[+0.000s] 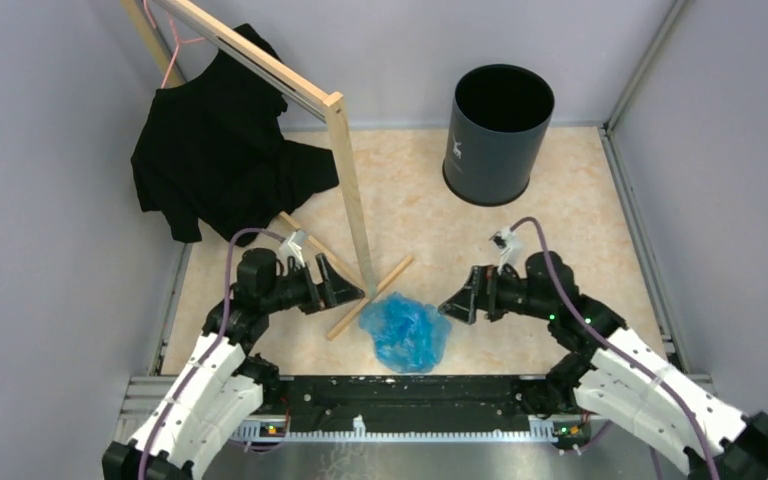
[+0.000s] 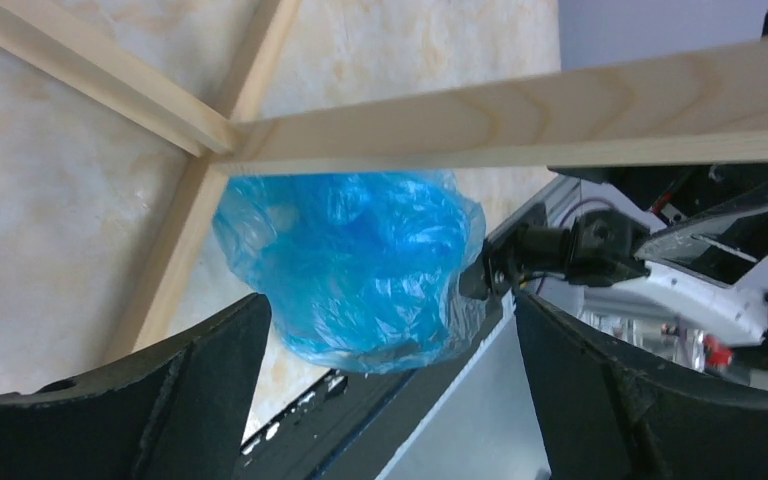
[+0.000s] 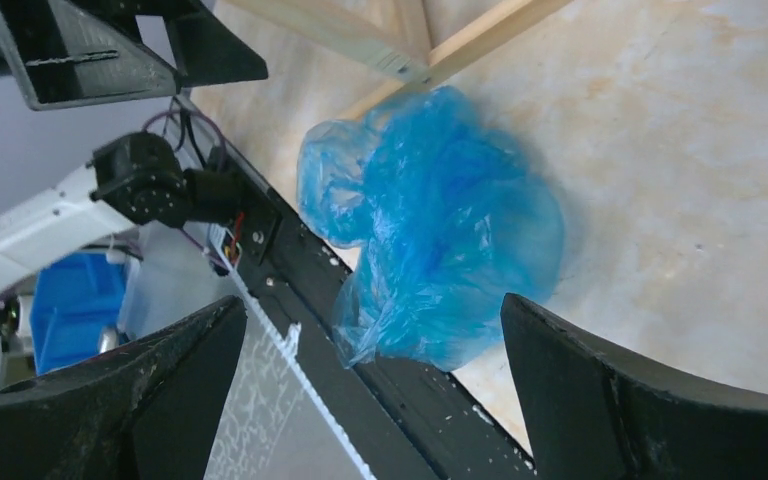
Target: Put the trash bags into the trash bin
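The trash bag [image 1: 406,330], crumpled and light blue, is seen lying on the desk [image 1: 580,230] at the middle of its near edge. In the top view it is seen just short of the dark rail along that edge. The bag is flanked by both arms. The left end effector [image 1: 352,290] is held just beside its left side and the right end effector [image 1: 447,305] just beside its right side. Neither touches the plastic.

In the wrist views each end effector is shown spread wide, with nothing gripped: the bag [image 2: 355,270] is framed beyond the left end effector's fingers [image 2: 210,390].

The trash bin [image 1: 500,133] is stood upright at the far edge, right of the middle, well apart from the bag. A wooden rack [image 1: 352,190] is set left of the middle, its foot just beside the bag, and a black garment [image 1: 220,160] is hung from it near the far left corner.
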{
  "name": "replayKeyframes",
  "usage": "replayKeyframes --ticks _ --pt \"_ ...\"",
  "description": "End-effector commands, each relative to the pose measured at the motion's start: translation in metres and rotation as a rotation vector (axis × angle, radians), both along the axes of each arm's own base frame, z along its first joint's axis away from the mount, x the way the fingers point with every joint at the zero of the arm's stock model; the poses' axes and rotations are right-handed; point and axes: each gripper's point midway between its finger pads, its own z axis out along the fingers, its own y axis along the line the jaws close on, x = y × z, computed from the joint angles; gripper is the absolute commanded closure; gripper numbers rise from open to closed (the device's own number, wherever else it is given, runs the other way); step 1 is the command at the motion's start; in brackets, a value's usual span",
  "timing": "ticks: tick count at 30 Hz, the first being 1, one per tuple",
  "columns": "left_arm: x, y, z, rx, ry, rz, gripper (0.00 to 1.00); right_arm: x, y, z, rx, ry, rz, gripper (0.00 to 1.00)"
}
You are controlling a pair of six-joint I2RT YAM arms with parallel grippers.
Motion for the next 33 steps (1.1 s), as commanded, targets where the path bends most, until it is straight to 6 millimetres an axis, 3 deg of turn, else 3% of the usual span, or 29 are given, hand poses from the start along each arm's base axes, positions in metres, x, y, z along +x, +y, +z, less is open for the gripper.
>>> replayKeyframes --ticks 1,7,11,13,17,19,21,24,29,33 --pt "-0.015 -0.025 -0.009 -0.001 -0.012 -0.101 0.01 0.003 0.035 -0.015 0.011 -0.018 0.026 0.01" --pt "-0.045 -0.049 -0.059 -0.034 0.107 -0.083 0.02 -0.013 0.07 -0.054 -0.119 -0.017 0.06 0.01" --pt "-0.047 -0.055 -0.074 -0.016 0.135 -0.089 0.06 -0.018 0.072 -0.083 -0.183 0.03 0.051 0.03" --pt "-0.04 -0.06 -0.069 -0.006 0.106 -0.104 0.1 -0.016 0.073 -0.089 -0.18 0.034 0.036 0.08" --pt "-0.033 -0.064 -0.069 0.035 0.094 -0.123 0.3 -0.011 0.065 -0.099 -0.219 0.031 -0.008 0.24" --pt "-0.03 -0.064 -0.068 0.044 0.083 -0.116 0.48 -0.007 0.058 -0.098 -0.233 0.02 -0.036 0.36" --pt "-0.027 -0.061 -0.065 0.061 0.071 -0.096 0.67 -0.004 0.049 -0.097 -0.26 0.004 -0.065 0.44" --pt "-0.02 -0.053 -0.052 0.088 0.014 -0.054 0.81 0.002 0.028 -0.093 -0.324 -0.026 -0.131 0.5" --pt "-0.008 -0.037 -0.007 0.114 -0.124 0.019 0.95 0.021 -0.012 -0.069 -0.432 -0.13 -0.279 0.65" --pt "0.001 -0.026 0.036 0.122 -0.258 0.065 1.0 0.042 -0.045 -0.035 -0.562 -0.239 -0.41 0.65"
